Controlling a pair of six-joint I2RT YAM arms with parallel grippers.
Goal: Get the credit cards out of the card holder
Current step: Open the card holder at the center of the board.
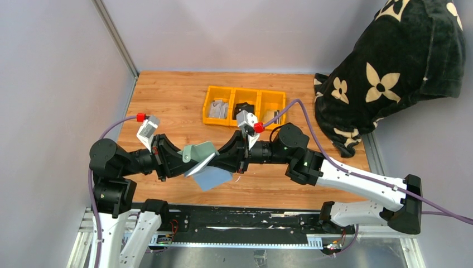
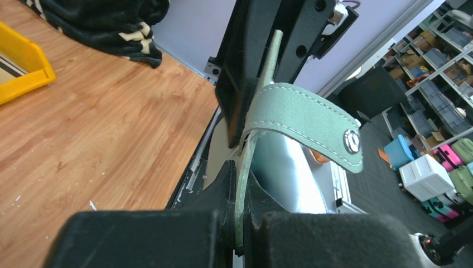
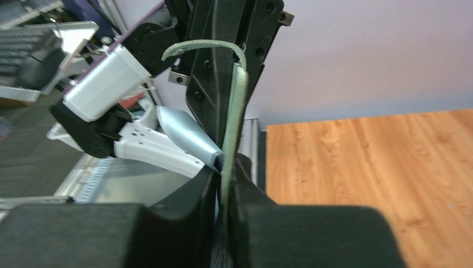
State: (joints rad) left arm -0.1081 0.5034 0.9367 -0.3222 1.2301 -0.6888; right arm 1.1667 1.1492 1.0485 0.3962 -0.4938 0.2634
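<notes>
The card holder (image 1: 199, 151) hangs in the air over the near middle of the table (image 1: 167, 95), spread between my two claws. It looks light, soft and floppy, so I pinch the stitched flaps, not the strap tab (image 2: 304, 118). My left claw (image 1: 179, 159) is clenched on one flap, and my right claw (image 1: 224, 158) is nipped onto the other. The credit cards? A white edge and a large pale-blue piece show underneath, and I can't tell card from lining.

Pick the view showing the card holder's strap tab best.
Left wrist: the strap tab faces the camera, its snap clear. Right wrist shows it edge-on; top external shows the tab and its snap too, but small.
</notes>
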